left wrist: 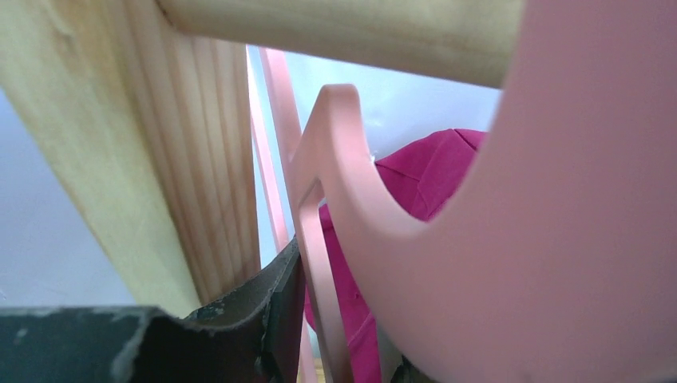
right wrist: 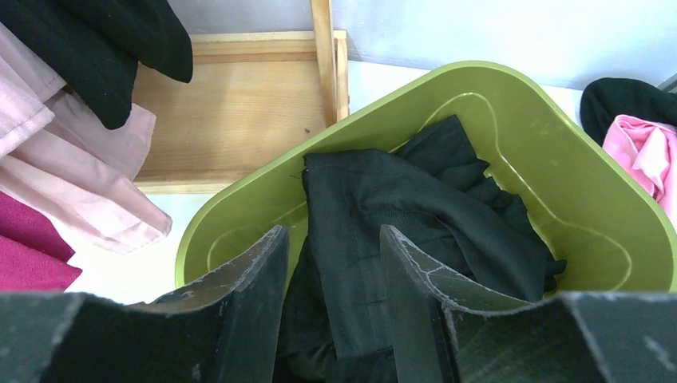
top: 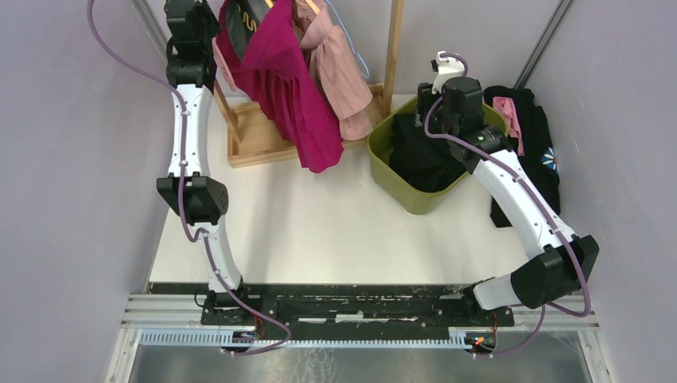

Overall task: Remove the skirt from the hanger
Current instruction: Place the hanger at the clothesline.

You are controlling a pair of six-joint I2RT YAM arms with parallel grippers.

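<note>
Top external view shows the skirt (top: 286,92) hanging on the wooden rack (top: 257,136) at the far left of the desk (top: 319,231). It is deep pink and soft, with long folds, and it hangs down to a point.

Left wrist view shows the hanger (left wrist: 495,239) very close. It is pale pink plastic, smooth and hard, with a big curve. It sits right under the round wooden rod (left wrist: 359,32). A bit of the skirt peeks out behind it. One of the left fingers (left wrist: 239,327) is dark and scuffed, and it sits just beside a thin bar of the hanger. I cannot tell if the left fingers are squeezing the hanger or are only next to it.

The right fingers (right wrist: 239,311) are spread apart and hold nothing. They hang over the green bin (right wrist: 559,183), which is shiny plastic with round corners. Crumpled black cloth (right wrist: 399,207) lies inside it. These fingers are well apart from the skirt.

What could go wrong? I think the smooth hanger could slip if the hold is weak. Then hanger and skirt would drop together. A hard tug could make the rack wobble. A pale pink top (top: 339,72) hangs just beside the skirt, so pulling may drag that along too. The soft cloth could also catch on the hanger's curve.
</note>
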